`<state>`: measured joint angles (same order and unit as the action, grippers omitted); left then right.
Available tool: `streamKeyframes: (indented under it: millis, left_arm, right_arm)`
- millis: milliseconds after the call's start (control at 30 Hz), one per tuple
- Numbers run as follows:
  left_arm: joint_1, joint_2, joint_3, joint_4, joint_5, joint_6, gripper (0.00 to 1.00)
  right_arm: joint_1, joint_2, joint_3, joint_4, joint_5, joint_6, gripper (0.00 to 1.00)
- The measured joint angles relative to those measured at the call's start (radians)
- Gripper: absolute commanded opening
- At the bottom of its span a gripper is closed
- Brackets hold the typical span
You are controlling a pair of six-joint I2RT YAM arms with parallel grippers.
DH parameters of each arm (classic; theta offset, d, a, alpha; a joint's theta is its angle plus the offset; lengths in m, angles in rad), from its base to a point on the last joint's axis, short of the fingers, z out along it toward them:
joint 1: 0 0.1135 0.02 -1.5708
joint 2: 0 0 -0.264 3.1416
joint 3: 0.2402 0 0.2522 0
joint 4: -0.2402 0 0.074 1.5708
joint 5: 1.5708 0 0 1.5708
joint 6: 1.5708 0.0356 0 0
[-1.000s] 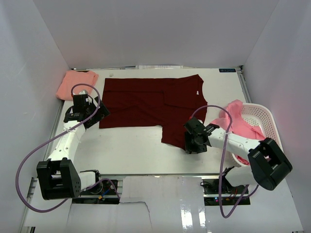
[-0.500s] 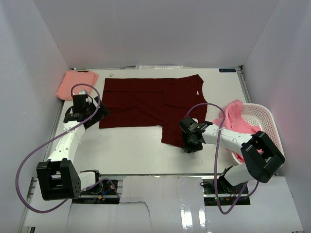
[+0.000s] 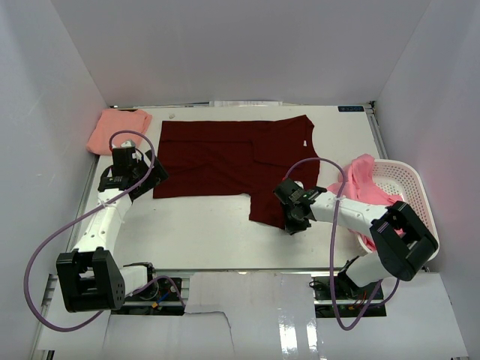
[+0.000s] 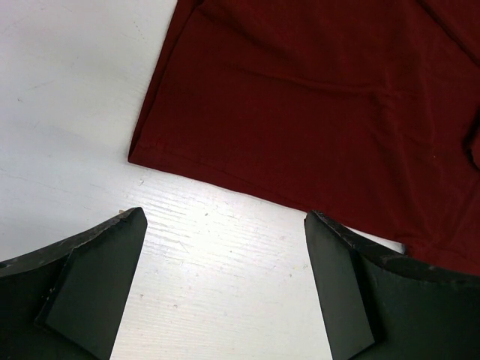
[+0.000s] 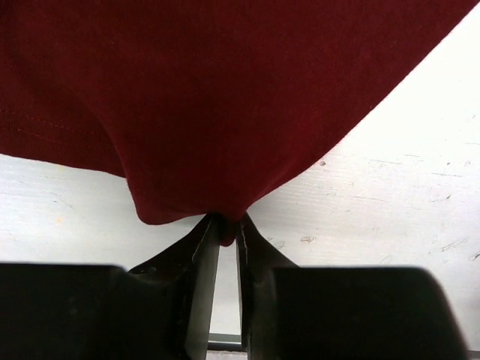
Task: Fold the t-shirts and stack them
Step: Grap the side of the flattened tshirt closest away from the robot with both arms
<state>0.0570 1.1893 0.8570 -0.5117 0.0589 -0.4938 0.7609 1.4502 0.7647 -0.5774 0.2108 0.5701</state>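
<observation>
Near the table's [image 3: 195,225] front edge, right gripper [image 5: 227,225] pinches the maroon t-shirt's [image 3: 232,161] tip, cloth lying beyond; left gripper [image 4: 223,217] gapes wide.

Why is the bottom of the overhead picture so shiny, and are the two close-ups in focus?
Top view: glare on the glossy strip below the table; a faint pink cast on the right wall beside the basket. Left wrist view: bright sheen on the table, the left tool dark with little detail. Right wrist view: the maroon t-shirt sharp, stitching visible; the right tool nearly black.
</observation>
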Motion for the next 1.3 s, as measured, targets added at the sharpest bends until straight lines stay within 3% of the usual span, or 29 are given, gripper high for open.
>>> streamKeyframes:
  millis: [133,333,467,800,1000,1167,1300]
  left_arm:
    - [0.0,-0.001,0.0,0.0,0.0,0.0,0.98]
    - [0.0,-0.001,-0.021,-0.005,-0.009,0.0,0.98]
    - [0.0,-0.005,-0.068,-0.013,-0.016,-0.015,0.85]
    - [0.0,0.005,-0.109,-0.05,-0.146,-0.119,0.68]
    - [0.001,0.143,-0.084,-0.059,-0.218,-0.214,0.67]
    - [0.003,0.265,-0.049,-0.058,-0.24,-0.303,0.59]
    - [0.006,0.306,-0.046,-0.055,-0.254,-0.373,0.6]
  right_arm:
    - [0.0,-0.01,-0.006,0.0,0.0,-0.004,0.08]
    - [0.0,-0.06,-0.013,-0.036,-0.005,-0.008,0.08]
    - [0.0,-0.086,0.003,-0.077,-0.019,-0.026,0.08]
    - [0.0,-0.12,0.076,-0.111,-0.061,-0.053,0.08]
    - [0.0,-0.121,0.076,-0.117,-0.068,-0.055,0.08]
    - [0.0,-0.132,0.076,-0.116,-0.077,-0.055,0.08]
    - [0.0,-0.138,0.076,-0.117,-0.083,-0.055,0.08]
